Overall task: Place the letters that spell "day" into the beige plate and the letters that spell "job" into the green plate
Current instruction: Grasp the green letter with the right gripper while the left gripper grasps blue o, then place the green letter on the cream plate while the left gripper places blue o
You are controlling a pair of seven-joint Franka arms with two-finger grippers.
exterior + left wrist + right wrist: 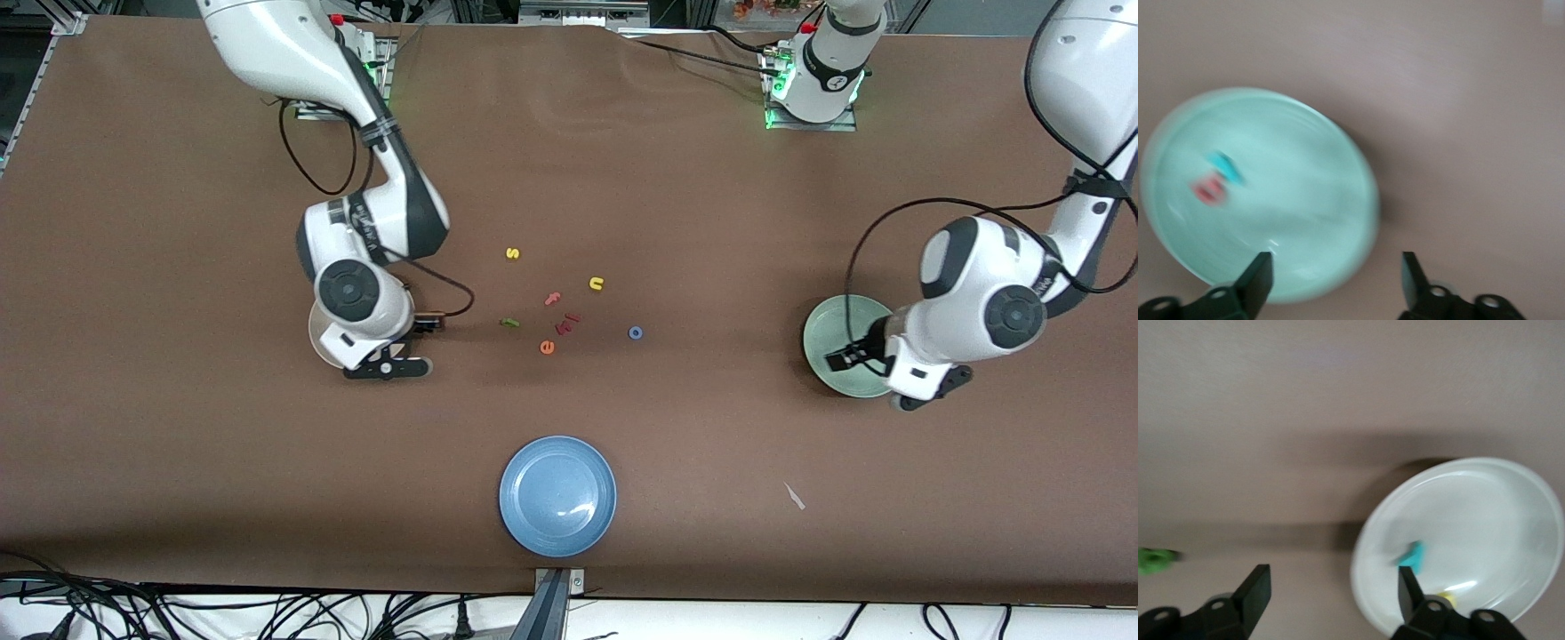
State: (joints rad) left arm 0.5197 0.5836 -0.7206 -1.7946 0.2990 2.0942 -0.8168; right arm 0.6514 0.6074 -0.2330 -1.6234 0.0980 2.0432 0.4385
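The beige plate [318, 345] [1485, 513] lies toward the right arm's end, mostly under that arm's hand. It holds the teal y [1413, 555] and the yellow d [1446, 597]. My right gripper [425, 323] [1331, 590] is open and empty at the plate's rim. The green a [508, 323] [1155, 560] lies on the table nearby. The green plate [831, 329] [1298, 160] holds the teal j [1227, 167] and the red b [1208, 192]. Over its rim my left gripper [849, 356] [1336, 273] is open and empty. The blue o [635, 332] lies on the table.
Mid-table lie a yellow s [512, 253], a yellow n [596, 284], a pink f [553, 299], two small pink-red pieces [567, 322] and an orange e [547, 348]. A blue plate [557, 495] sits near the front edge, with a white scrap [794, 496] beside it.
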